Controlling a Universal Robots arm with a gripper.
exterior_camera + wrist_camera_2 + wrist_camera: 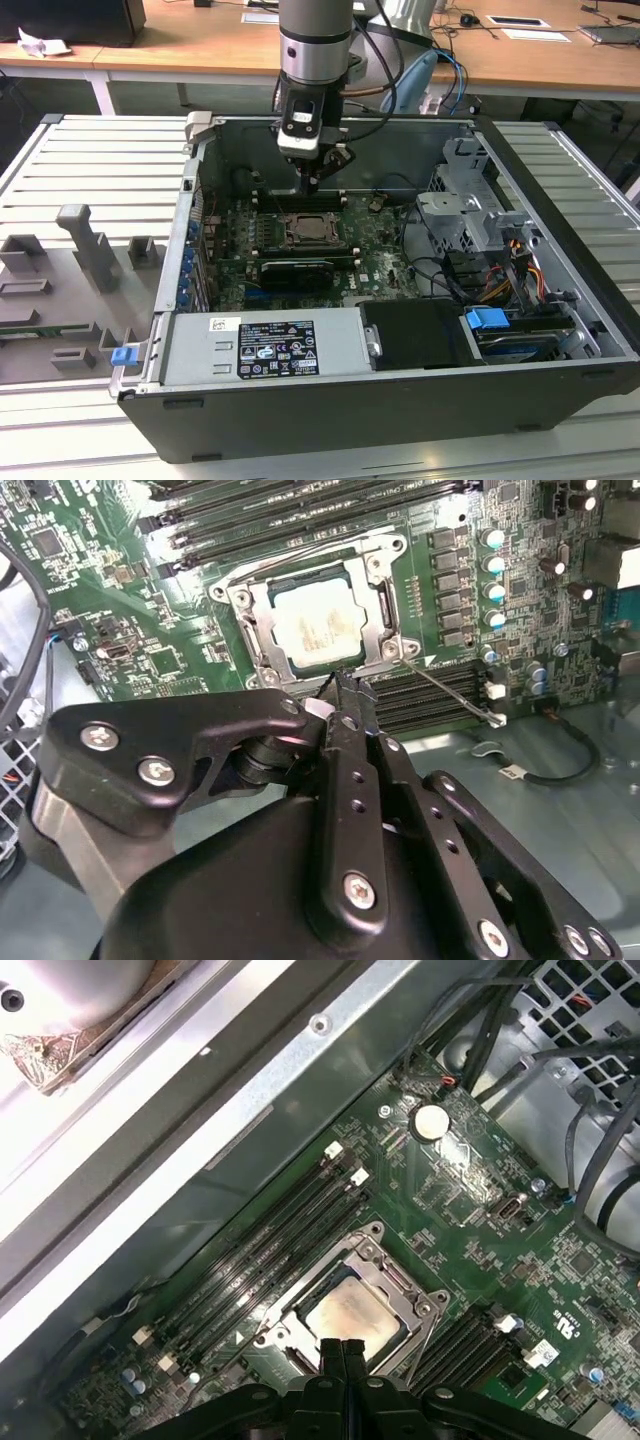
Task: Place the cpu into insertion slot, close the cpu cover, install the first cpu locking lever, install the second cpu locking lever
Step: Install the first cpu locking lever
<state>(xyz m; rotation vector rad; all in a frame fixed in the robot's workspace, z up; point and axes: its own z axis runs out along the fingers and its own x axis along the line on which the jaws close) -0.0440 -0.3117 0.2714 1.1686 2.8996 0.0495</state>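
Fingers [346, 702]: pressed together, holding nothing, tips at the edge of the insertion slot [392, 650].
Cpu [315, 630]: lies flat inside that slot, the cpu cover [385, 600] down around it.
Handling: light, stiff, likely fragile; grip it by opposite edges.

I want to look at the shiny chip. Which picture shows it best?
The second wrist view: the cpu lies whole and close, framed by the cover. In the first wrist view the claw covers part of the cpu. In the exterior view it is just a small pale square.
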